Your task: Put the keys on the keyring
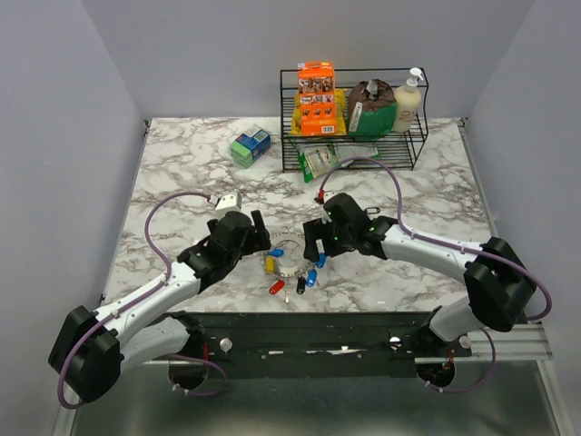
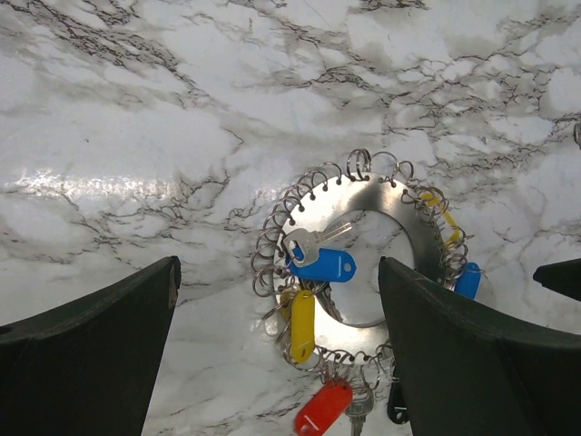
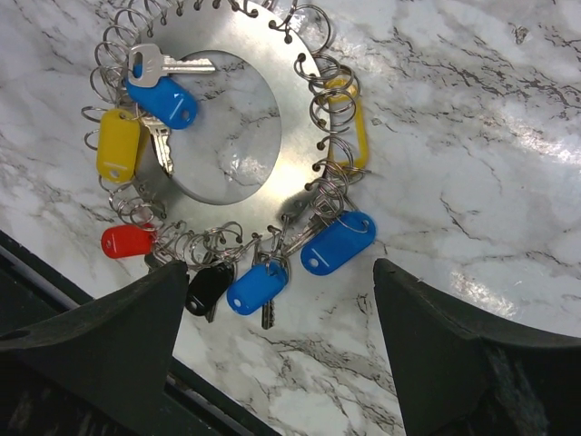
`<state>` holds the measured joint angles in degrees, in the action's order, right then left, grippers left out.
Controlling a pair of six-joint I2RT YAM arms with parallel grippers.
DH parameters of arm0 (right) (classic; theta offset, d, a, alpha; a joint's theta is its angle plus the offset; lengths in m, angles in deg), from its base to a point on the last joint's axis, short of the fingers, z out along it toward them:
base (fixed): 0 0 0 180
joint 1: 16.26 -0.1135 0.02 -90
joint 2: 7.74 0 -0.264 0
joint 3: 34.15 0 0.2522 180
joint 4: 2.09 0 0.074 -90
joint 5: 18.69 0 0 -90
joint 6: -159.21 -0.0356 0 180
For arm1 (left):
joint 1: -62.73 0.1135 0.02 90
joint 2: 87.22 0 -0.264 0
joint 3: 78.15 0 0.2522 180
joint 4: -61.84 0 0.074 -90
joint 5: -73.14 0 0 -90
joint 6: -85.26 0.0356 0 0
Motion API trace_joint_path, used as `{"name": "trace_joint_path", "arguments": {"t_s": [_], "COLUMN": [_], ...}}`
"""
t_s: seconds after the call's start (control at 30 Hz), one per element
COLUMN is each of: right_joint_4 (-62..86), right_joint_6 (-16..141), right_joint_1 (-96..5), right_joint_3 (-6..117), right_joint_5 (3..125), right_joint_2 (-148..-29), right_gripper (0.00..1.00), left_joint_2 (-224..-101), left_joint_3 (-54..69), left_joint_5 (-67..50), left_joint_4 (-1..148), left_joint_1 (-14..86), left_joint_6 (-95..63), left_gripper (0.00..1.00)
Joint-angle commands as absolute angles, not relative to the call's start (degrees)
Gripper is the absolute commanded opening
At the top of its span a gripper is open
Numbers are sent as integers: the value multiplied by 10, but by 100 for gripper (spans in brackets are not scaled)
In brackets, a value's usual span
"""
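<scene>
Silvery keyring [image 3: 295, 118] near the table's near edge carries most keys [image 3: 338, 241], one blue-tagged key [image 3: 163, 95] possibly loose, while the left gripper [image 2: 277, 272] and right gripper [image 3: 281, 265] hover spread, empty.

Grey walls [image 1: 54, 136] are boxing in a marble-look table [image 1: 182, 200] on 3 sides. Black wire rack [image 1: 354, 136] is standing at back, light glaring off the top.

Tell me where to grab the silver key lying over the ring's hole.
Probably the silver key's blade, jutting bare over the keyring's hole. Come straight down, pinching across its narrow sides: it lies flat, and the blue tag crowds its head.
</scene>
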<state>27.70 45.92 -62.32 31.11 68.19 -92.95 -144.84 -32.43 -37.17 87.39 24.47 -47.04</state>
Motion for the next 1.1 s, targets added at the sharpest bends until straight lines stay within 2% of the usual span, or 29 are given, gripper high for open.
{"name": "trace_joint_path", "arguments": {"t_s": [0.0, 0.23, 0.6, 1.07], "right_joint_4": [285, 275, 278, 314], "right_joint_6": [470, 473, 493, 505], "right_joint_1": [-622, -622, -625, -660], "right_joint_3": [330, 346, 366, 399], "right_joint_5": [663, 648, 609, 631], "right_joint_2": [-949, -969, -989, -1001], "right_gripper": [90, 89, 88, 87], "left_joint_2": [-1461, -1495, -1562, -1527], "left_joint_3": [-328, -319, -284, -330], "left_joint_5": [-362, -341, -332, -279], "left_joint_4": [851, 830, 878, 865], "left_joint_1": [244, 244, 244, 269], "left_joint_6": [-476, -470, -487, -510], "left_gripper": [99, 99, 99, 99]}}
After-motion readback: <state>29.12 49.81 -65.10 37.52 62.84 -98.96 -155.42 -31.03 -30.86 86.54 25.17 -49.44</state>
